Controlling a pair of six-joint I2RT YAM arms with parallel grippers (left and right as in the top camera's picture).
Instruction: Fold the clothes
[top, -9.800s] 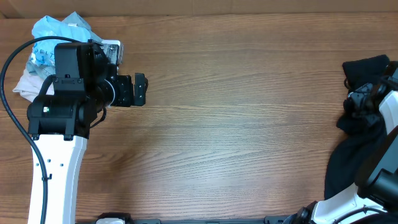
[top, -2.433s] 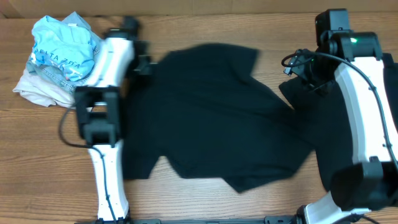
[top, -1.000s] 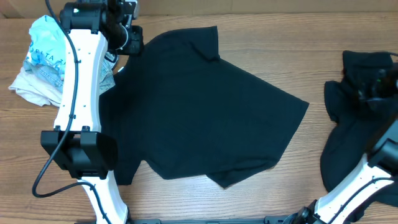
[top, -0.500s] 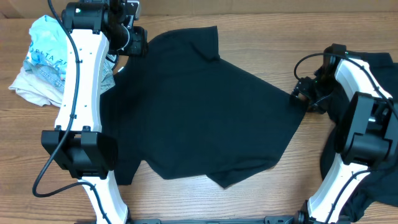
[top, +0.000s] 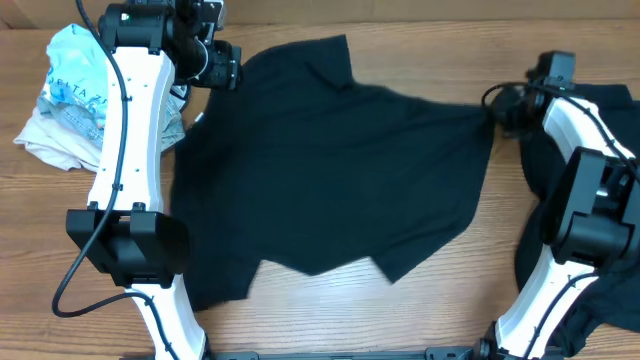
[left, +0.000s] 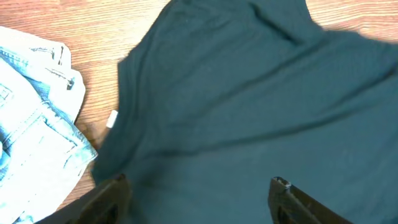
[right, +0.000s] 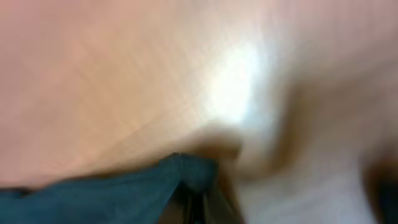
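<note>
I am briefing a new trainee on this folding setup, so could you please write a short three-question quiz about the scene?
1. True or false: the black T-shirt on the table is already folded in half.
2. Which gripper has the shirt's edge pinched: A) left gripper, B) right gripper, C) neither?
3. Short answer: what lies beside the left arm at the table's far left corner?
Key: 1 false, it lies spread out. 2 B; the left gripper's fingers stand open over the shirt. 3 a pile of light blue and white clothes.
</note>
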